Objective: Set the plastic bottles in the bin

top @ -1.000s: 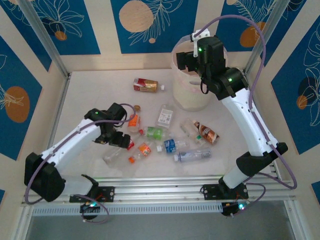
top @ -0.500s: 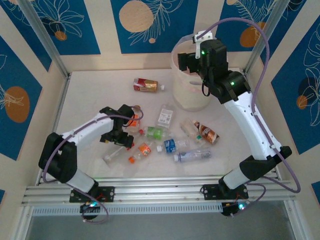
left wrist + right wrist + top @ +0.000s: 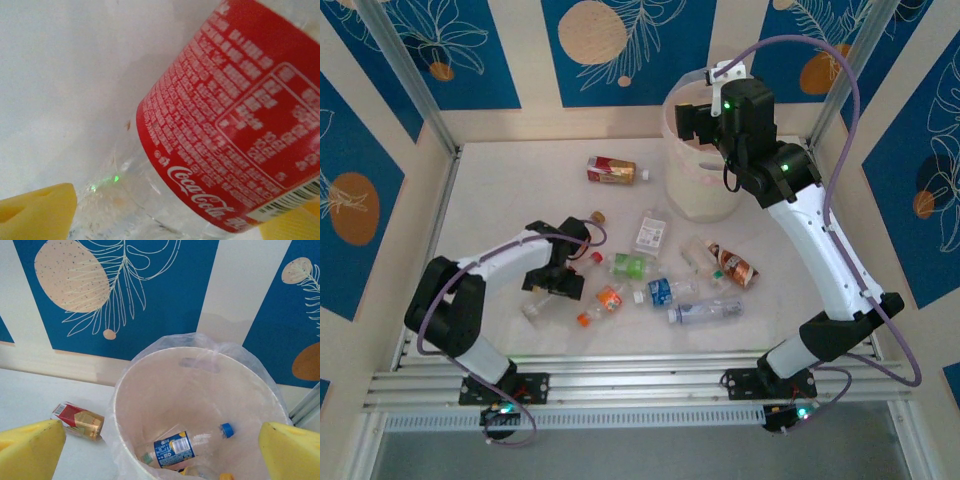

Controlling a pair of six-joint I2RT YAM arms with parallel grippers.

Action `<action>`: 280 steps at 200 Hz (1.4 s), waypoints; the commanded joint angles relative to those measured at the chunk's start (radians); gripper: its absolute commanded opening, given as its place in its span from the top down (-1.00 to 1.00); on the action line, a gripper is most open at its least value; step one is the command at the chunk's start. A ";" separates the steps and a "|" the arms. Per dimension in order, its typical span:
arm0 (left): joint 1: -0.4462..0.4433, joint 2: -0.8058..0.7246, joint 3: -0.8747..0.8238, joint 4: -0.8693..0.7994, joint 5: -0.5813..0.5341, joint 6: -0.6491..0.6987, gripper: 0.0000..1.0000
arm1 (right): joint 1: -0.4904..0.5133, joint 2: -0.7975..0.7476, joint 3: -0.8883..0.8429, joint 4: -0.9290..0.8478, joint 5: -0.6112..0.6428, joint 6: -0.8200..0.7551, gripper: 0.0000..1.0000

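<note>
While the left hand (image 3: 558, 282) sits low on the desk (image 3: 500, 200), well out from the bin (image 3: 692, 190) on its near-left side, the step in hand reads as taking hold of one bottle.

- Left wrist view: red-labelled cola bottle (image 3: 230, 115) lying on its side, crossing the gap between the yellow pads (image 3: 35, 210). Pads stand wide, one on each flank of the bottle. Cannot tell whether they press on it yet.
- Right hand (image 3: 692, 122): spread open, nothing in it, poised over the bin mouth. One blue-labelled bottle (image 3: 172, 446) lies at the bottom of the bin.
- Loose bottles lie scattered on the near side of the bin, among them a green-labelled bottle (image 3: 630, 265) and an orange-labelled bottle (image 3: 608, 298); the latter lies closest to the left hand.

How to do it well, as I judge it:
- Close across the labelled body, not the clear tapered end; the clear wall looks thin and likely to buckle or squirt out.
- Squeeze gently, then lift straight up to clear the neighbours before swinging toward the bin.
- Mind the right arm at the bin mouth; approach from the bin's left side.
- Release only once over the liner.
</note>
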 commanded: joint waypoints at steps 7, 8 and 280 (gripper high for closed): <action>0.037 0.037 0.000 0.045 -0.036 0.000 -0.79 | 0.003 -0.027 -0.010 0.019 0.002 0.009 -0.98; 0.039 0.037 0.001 0.044 -0.037 0.000 -0.79 | 0.003 -0.028 -0.011 0.020 0.001 0.010 -0.99; 0.052 -0.354 0.103 0.155 0.166 0.085 -0.20 | 0.011 -0.127 -0.143 0.004 -0.246 0.171 -0.99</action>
